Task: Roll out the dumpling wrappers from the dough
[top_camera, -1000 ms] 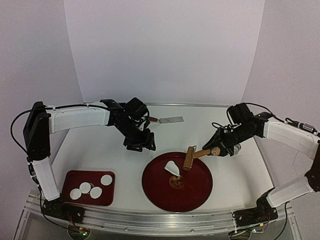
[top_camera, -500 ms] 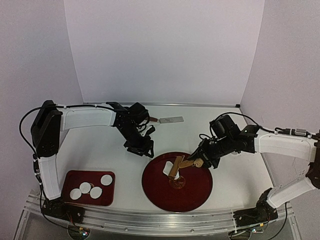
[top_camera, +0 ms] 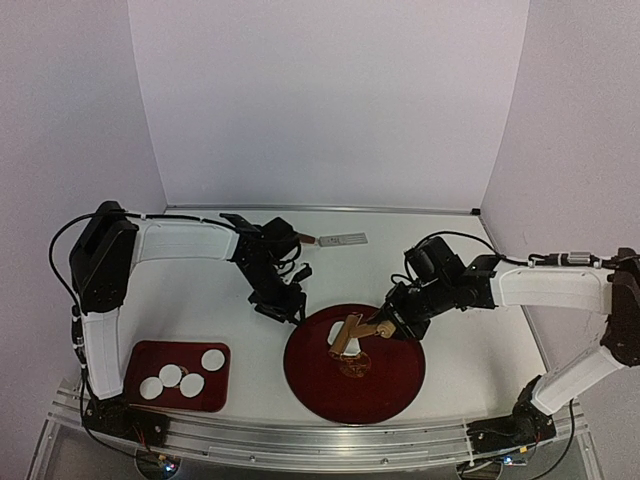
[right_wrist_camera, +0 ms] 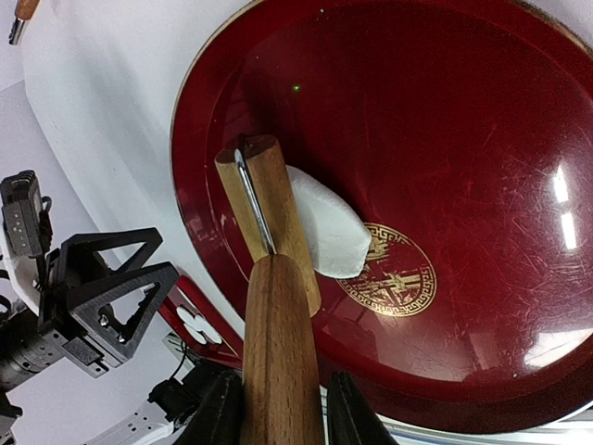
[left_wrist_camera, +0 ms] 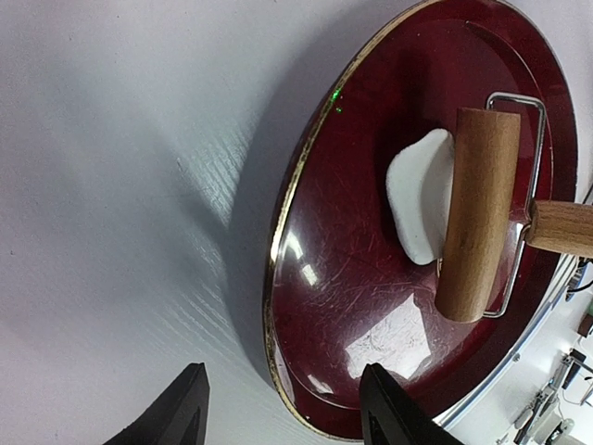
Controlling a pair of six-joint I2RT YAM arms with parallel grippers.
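White desk (top_camera: 200, 280) is topped by a plate (top_camera: 390, 385), where dough (left_wrist_camera: 417, 209) is partly covered by a roller (left_wrist_camera: 477, 213) clamped in the right jaws. Left jaws are held apart beside it. Four wrappers (top_camera: 170, 376) are laid on a tray (top_camera: 145, 358).

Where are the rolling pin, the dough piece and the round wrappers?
rolling pin (left_wrist_camera: 477, 213), left wrist view, middle of the wooden roller.
dough piece (left_wrist_camera: 415, 209), left wrist view, its exposed white centre.
dumpling wrappers (top_camera: 171, 375), top view, centre of one disc.

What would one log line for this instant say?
right end effector: shut on rolling pin | rolling pin: on dough edge, round plate | left end effector: open, beside plate rim | wrappers: four on tray
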